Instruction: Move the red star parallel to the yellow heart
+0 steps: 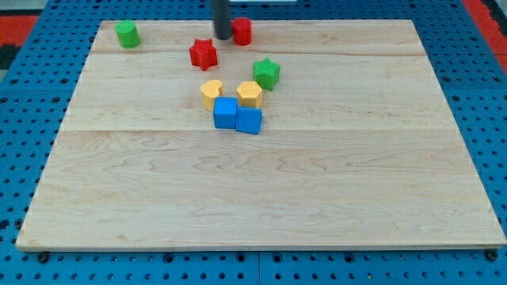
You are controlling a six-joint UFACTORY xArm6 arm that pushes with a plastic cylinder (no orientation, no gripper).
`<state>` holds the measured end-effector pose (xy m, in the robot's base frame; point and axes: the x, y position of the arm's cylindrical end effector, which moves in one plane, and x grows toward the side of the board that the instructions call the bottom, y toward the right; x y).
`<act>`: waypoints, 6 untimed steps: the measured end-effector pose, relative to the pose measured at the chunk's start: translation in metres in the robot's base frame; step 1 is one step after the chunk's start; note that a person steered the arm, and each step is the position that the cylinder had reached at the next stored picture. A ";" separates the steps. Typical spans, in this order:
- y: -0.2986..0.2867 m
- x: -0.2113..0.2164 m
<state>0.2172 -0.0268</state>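
Tabletop [317,198]: a pale wooden board of long planks, lying on a blue pegboard [24,158]; all the blocks sit in its upper half, toward the view's top.
Rod: a dark straight rod comes down from the view's top edge, just left of centre; its tip [223,37] meets the board near the top edge.
Pincer: the arm carries none, only the rod, so there is no released or clenched state to tell.
Blue cubes: two, one [226,113] touching the other [249,120] side by side, the lowest blocks in the view, just below the yellow pair.
Green star [267,73]: up and to the view's right of the yellow pair, close to the right one.
Red star [203,54]: just below and to the view's left of the tip, apart from it; it lies above the heart with a gap between them.
Yellow heart [211,93]: left one of the yellow pair, near the top of the left blue cube.
Yellow block [249,93]: looks hexagonal, just right of the heart.
Red cylinder [242,31]: immediately to the view's right of the tip, seemingly touching the rod.
Green cylinder [127,34]: alone near the top-left corner, well apart from the rest.
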 end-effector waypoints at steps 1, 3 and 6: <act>0.011 0.016; -0.108 0.079; -0.183 0.204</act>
